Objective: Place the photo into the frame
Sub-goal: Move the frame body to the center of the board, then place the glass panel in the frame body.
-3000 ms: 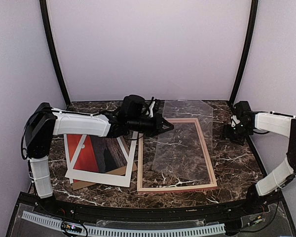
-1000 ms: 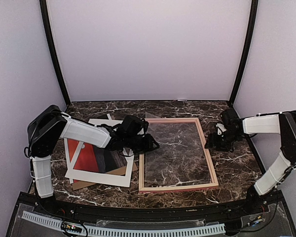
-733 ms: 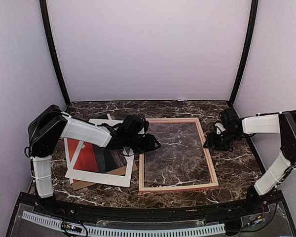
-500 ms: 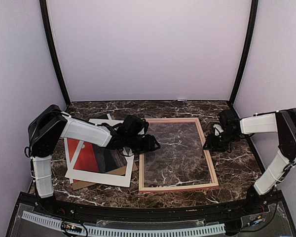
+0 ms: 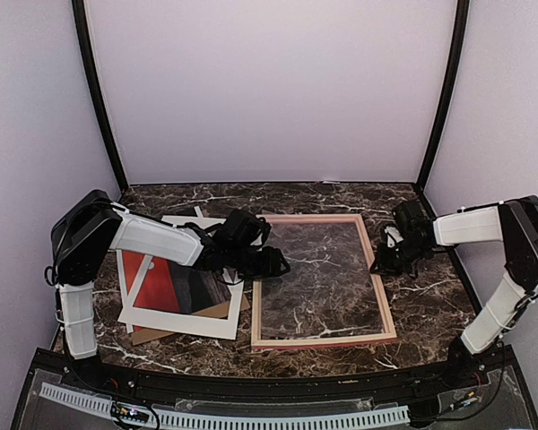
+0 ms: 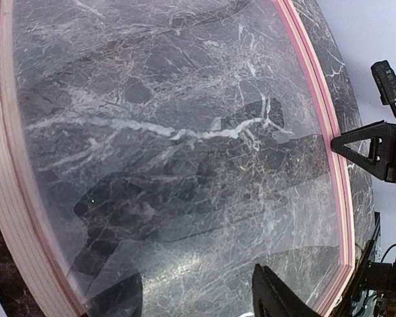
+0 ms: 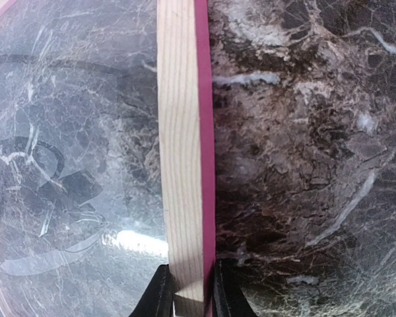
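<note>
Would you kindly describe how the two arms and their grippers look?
The left arm and right arm have smooth white link shells and bulky black joint housings, with thin black cables looping near the shoulders. The left gripper and right gripper are all black, with tapering fingers; side-on, a finger looks triangular with a cut-out. No markings are legible.

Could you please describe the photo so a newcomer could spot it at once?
On the dark marble table, look left of the pink wooden frame to the pile of flat sheets. The photo is the red-orange and dark print showing through the window of the white mat; the board beneath is plain brown.
</note>
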### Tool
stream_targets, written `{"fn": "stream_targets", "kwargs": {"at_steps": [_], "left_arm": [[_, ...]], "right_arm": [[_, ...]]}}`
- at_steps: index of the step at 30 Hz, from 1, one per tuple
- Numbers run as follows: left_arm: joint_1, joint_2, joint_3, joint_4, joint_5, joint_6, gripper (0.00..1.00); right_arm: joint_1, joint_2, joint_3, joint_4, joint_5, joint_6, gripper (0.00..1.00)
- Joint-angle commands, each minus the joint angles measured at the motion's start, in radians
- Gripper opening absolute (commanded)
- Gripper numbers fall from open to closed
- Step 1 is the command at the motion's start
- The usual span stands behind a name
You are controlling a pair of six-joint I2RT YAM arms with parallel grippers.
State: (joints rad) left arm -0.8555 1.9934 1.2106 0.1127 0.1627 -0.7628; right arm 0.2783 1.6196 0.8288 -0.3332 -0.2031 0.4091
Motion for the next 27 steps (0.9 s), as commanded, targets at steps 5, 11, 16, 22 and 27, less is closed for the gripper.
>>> {"fn": "stream_targets", "kwargs": {"at_steps": [5,11,16,22,27], "left_arm": [[0.001,0.008,0.033,-0.014,0.037,0.031,0.59],[0.000,0.016,0.045,-0.027,0.040,0.048,0.59],[0.000,0.015,0.045,-0.039,0.043,0.055,0.59],[-0.002,0.015,0.038,-0.043,0.049,0.051,0.59],[-0.003,0.013,0.046,-0.051,0.041,0.059,0.60]], "right_arm": [[0.036,-0.101,-0.140,0.043,0.016,0.105,0.18],[0.042,-0.163,-0.150,0.001,0.083,0.112,0.35],[0.041,-0.190,-0.071,-0.054,0.116,0.075,0.51],[0.067,-0.197,0.016,-0.074,0.075,0.046,0.59],[0.140,-0.149,0.054,-0.023,-0.016,0.046,0.60]]}}
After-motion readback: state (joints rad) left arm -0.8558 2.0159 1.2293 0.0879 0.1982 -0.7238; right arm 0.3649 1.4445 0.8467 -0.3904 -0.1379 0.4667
